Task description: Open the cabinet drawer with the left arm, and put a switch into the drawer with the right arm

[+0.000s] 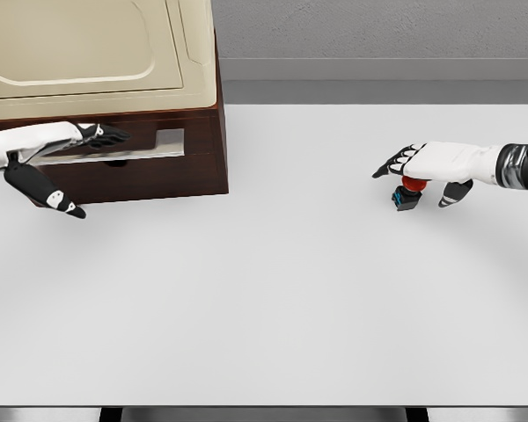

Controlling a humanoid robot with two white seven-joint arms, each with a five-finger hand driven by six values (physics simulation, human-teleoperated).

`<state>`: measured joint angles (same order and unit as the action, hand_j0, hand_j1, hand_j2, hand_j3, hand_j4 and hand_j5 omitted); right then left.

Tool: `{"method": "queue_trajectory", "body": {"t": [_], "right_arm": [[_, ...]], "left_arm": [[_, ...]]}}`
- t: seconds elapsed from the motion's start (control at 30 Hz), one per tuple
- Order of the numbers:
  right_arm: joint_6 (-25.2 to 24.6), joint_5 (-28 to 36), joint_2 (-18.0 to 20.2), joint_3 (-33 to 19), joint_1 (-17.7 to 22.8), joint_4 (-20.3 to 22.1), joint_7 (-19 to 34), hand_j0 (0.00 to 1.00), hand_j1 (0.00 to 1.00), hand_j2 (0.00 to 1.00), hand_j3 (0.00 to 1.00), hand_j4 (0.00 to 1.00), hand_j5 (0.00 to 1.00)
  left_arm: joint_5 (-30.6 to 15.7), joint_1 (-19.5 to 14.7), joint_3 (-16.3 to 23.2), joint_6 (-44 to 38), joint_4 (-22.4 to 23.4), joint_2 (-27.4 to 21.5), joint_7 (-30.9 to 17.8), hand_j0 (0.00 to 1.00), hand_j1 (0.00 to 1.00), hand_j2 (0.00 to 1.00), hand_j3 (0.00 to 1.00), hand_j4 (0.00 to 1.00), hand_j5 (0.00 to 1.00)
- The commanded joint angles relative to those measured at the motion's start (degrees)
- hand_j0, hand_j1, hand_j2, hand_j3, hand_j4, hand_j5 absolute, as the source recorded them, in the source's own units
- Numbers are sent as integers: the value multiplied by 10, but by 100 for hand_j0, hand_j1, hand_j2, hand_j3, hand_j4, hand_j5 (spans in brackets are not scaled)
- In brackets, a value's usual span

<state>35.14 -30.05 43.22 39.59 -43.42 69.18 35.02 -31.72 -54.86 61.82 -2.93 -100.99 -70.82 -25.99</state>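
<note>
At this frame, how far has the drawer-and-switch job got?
Done: nothing looks finished; the cabinet drawer shows no clear pull-out. In hand: the left hand is at the drawer's handle with fingers extended, and the right hand hovers over the switch on the table, fingers spread. Left: open the drawer, grasp the switch, place it inside.

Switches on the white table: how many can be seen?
1. The switch, with a red top, sits on the table at the right, just under the right robot hand. Another could be hidden behind the cabinet.
</note>
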Motion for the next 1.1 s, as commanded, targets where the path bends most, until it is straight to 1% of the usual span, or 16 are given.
{"method": "queue_trajectory", "body": {"t": [0.0, 0.13, 0.33, 0.4, 0.47, 0.57, 0.73, 0.83, 0.93, 1.0, 1.07], "right_arm": [[-1, 3, 1, 0, 0, 1, 0, 100, 100, 100, 100, 100, 100], [-1, 3, 1, 0, 0, 1, 0, 100, 100, 100, 100, 100, 100], [-1, 3, 1, 0, 0, 2, 0, 100, 100, 100, 100, 100, 100], [-1, 3, 1, 0, 0, 2, 0, 100, 100, 100, 100, 100, 100], [-1, 3, 1, 0, 0, 2, 0, 100, 100, 100, 100, 100, 100], [-1, 3, 2, 0, 0, 3, 0, 100, 100, 100, 100, 100, 100], [-1, 3, 2, 0, 0, 3, 0, 100, 100, 100, 100, 100, 100], [-1, 3, 2, 0, 0, 3, 0, 100, 100, 100, 100, 100, 100], [-1, 2, 2, 0, 0, 3, 0, 100, 100, 100, 100, 100, 100], [-1, 3, 2, 0, 0, 4, 0, 100, 100, 100, 100, 100, 100], [-1, 3, 2, 0, 0, 3, 0, 100, 100, 100, 100, 100, 100]], "left_arm": [[2, 0, 1, -2, 0, -2, 1, 100, 100, 100, 100, 100, 100], [3, 7, 5, 2, 0, -3, 1, 100, 100, 100, 100, 100, 100], [3, 7, 10, 11, -1, -10, -1, 100, 100, 100, 100, 100, 100], [2, 7, 18, 44, -1, -27, -2, 100, 100, 100, 100, 100, 100], [2, 8, 19, 49, -1, -32, -4, 100, 100, 100, 100, 100, 100], [2, 8, 27, 78, -1, -49, -6, 100, 100, 100, 100, 100, 100], [1, 8, 30, 92, -1, -52, -6, 100, 100, 100, 100, 100, 100], [1, 8, 30, 108, -1, -66, -15, 100, 100, 100, 100, 100, 100], [0, 8, 31, 118, -1, -68, -32, 100, 100, 100, 100, 100, 100], [-1, 9, 31, 129, -1, -78, -47, 100, 100, 100, 100, 100, 100], [-2, 10, 34, 147, -1, -87, -51, 100, 100, 100, 100, 100, 100]]}}
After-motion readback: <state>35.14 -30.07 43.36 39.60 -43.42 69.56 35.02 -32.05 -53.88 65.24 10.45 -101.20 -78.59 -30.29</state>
